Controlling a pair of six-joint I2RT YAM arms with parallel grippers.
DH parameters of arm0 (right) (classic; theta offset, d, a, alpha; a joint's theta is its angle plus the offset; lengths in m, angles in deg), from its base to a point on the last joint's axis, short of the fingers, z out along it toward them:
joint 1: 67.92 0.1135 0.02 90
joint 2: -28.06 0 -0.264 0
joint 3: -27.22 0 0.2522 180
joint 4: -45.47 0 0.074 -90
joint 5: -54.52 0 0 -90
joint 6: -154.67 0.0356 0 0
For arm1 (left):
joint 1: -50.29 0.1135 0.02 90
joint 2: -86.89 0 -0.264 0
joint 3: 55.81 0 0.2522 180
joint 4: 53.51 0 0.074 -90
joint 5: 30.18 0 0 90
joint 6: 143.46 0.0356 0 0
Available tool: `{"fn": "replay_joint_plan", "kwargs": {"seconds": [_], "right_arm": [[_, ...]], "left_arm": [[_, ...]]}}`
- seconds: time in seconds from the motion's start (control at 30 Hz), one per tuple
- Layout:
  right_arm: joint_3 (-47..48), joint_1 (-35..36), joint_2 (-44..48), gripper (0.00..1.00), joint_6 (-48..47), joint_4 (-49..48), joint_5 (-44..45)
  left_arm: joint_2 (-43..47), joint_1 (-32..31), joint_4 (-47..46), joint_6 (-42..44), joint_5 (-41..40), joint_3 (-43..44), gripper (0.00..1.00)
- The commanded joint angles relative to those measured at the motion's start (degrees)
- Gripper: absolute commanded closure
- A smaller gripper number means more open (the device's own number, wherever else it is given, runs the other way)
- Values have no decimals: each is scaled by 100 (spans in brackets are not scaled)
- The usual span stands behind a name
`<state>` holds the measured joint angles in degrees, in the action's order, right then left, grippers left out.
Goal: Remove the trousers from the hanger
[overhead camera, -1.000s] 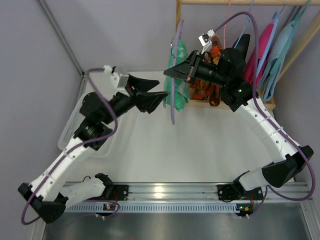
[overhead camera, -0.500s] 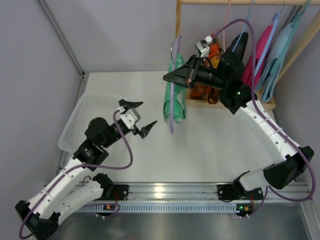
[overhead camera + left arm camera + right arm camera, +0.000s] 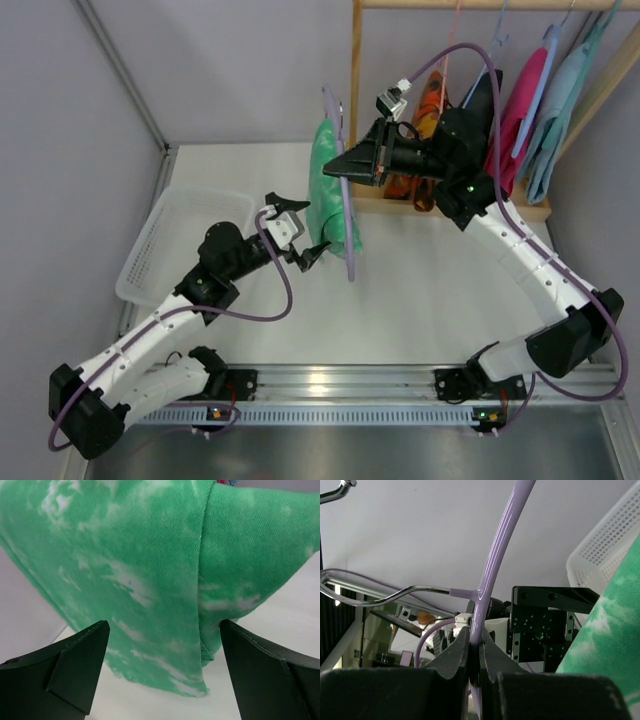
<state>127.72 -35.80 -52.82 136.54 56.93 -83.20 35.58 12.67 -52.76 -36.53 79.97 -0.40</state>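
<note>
Your left tool (image 3: 305,228) had swung in from beside the white basket (image 3: 170,235) to the green trousers (image 3: 328,190), while your right arm had held the lilac hanger (image 3: 349,255) beside the wooden rack (image 3: 355,80).

The left tool stood released, its two black fingers (image 3: 80,665) spread wide, with the lower edge of the mottled green cloth hanging in the gap ahead of them. Whether either finger touched the cloth could not be told.

The right tool (image 3: 350,165) was clenched on the hanger's lilac stem, just below where the metal hook joins it.

The trousers were draped over the tilted hanger, held up above the bench between your two arms, and their lower edge was clear of the surface. The basket lay at the left edge of the bench, behind your left arm. Other garments (image 3: 520,100) hung on the rack at the right.
</note>
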Motion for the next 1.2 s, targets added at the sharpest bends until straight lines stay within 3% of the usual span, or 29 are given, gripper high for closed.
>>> {"fn": "replay_joint_plan", "kwargs": {"seconds": [0.0, 0.57, 0.67, 0.7, 0.83, 0.93, 1.03, 1.17], "right_arm": [[291, 49, 152, 100, -16, -1308, -141], [344, 40, 29, 100, -236, -1070, -70], [326, 40, 29, 100, -262, -1044, -79], [326, 49, 29, 100, -279, -1035, -97], [247, 49, 29, 100, -376, -1017, -132], [168, 40, 2, 100, -429, -1061, -211], [89, -21, -50, 100, -490, -1070, -307], [10, -92, -86, 100, -446, -1132, -466]], "left_arm": [[-134, -121, -772, -155, 201, 317, 2], [-116, -544, -799, -489, -502, 511, 2], [-204, -544, -799, -471, -651, 642, 9], [-221, -553, -799, -462, -704, 660, 18], [-187, -553, -790, -226, -758, 626, 42], [-2, -544, -695, 29, -521, 485, 48], [138, -544, -370, 223, -336, 502, 46], [262, -553, -53, 495, -72, 520, 34]]}}
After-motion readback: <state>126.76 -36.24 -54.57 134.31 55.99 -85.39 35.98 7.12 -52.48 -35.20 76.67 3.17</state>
